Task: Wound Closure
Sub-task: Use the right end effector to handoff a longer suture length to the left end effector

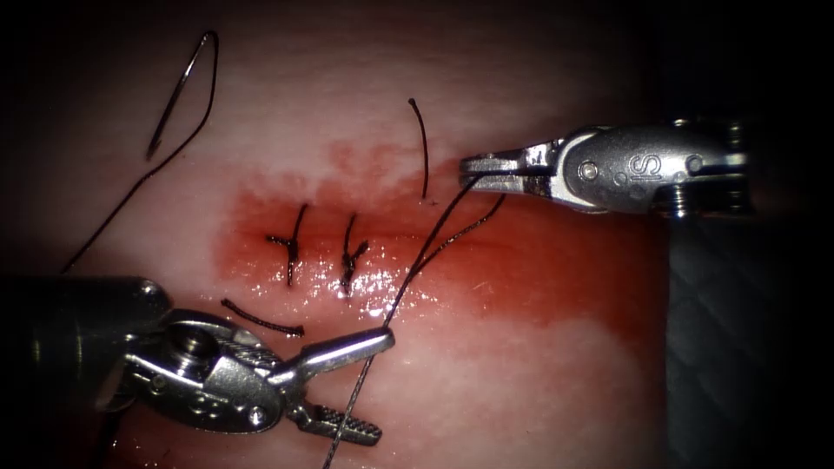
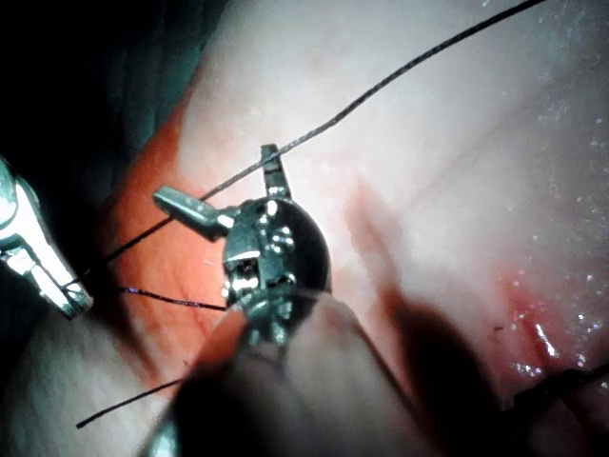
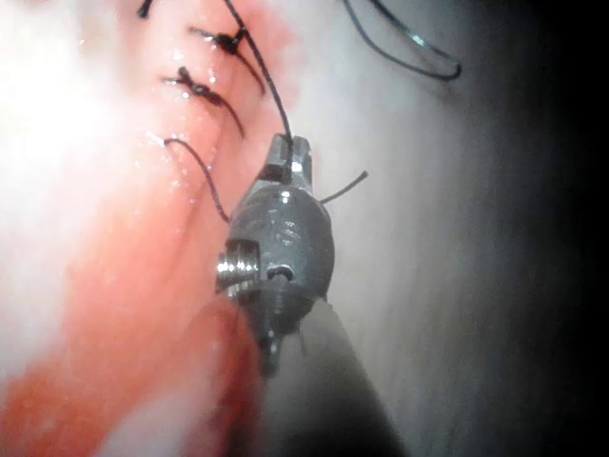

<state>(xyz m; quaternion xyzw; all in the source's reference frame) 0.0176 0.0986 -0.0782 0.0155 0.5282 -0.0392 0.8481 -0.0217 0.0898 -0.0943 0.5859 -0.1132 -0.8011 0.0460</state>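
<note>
The curved needle [image 1: 178,91] lies free on the tissue [image 1: 539,382], up and to the left of the cut [image 1: 452,252], held by neither tool. Its thread [image 1: 113,213] trails down to the left. My right tool [image 1: 473,165] is shut on the thread [image 1: 452,213] above the cut's right part; its jaws [image 3: 288,155] grip the strand. From there the thread runs down through the wound and passes between the open jaws of my left tool [image 1: 380,384], which holds nothing. That tool [image 2: 224,181] stands open with the thread [image 2: 381,86] crossing it.
Two tied stitches [image 1: 291,245] [image 1: 351,256] close the left part of the cut. A cut thread piece [image 1: 261,321] lies below them, a loose thread end [image 1: 422,148] above. Red fluid [image 1: 556,269] wets the tissue around the wound.
</note>
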